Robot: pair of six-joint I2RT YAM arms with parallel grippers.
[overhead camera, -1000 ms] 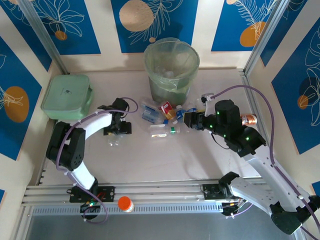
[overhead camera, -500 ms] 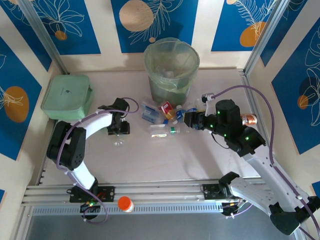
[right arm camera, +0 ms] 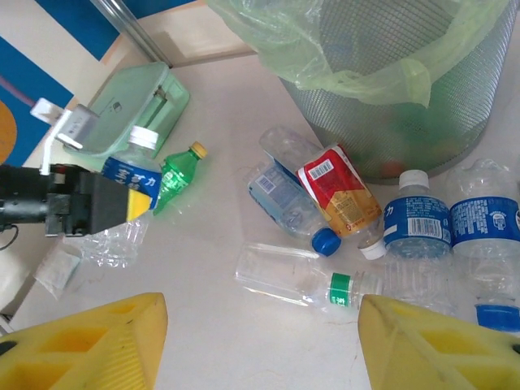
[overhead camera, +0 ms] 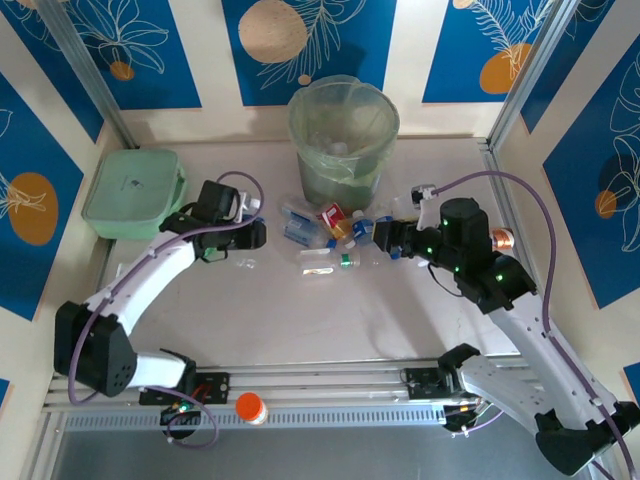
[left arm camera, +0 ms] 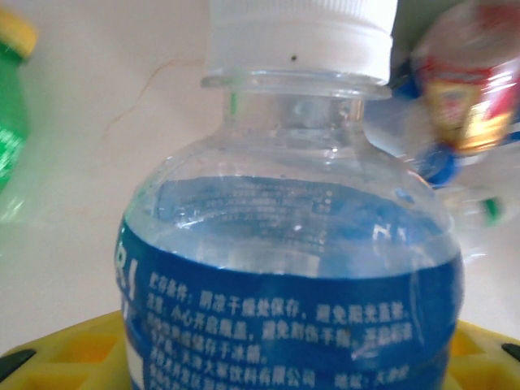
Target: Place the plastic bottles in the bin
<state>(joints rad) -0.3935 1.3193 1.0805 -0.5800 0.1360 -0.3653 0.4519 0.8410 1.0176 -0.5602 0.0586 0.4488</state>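
Observation:
My left gripper [overhead camera: 250, 236] is shut on a clear bottle [left arm camera: 284, 268] with a blue label and a white cap. The right wrist view shows that bottle [right arm camera: 134, 175] held above the table, left of the pile. Several plastic bottles [overhead camera: 335, 235] lie in front of the bin [overhead camera: 343, 135]: one with a red label [right arm camera: 337, 195], blue-labelled ones [right arm camera: 416, 227], and a clear one with a green band [right arm camera: 305, 280]. A green bottle [right arm camera: 175, 179] lies near the held one. My right gripper [right arm camera: 264, 329] hangs open above the clear green-banded bottle, apart from it.
A flat mint-green box [overhead camera: 135, 192] sits at the far left. A crushed clear plastic piece [right arm camera: 114, 240] lies under the left gripper. An orange-capped item [overhead camera: 250, 407] rests on the front rail. A copper-coloured can [overhead camera: 498, 238] lies right of the right arm.
My left gripper has shut on the blue-labelled bottle and lifted it off the table, moving up and a little right. The right gripper has barely moved and stays open.

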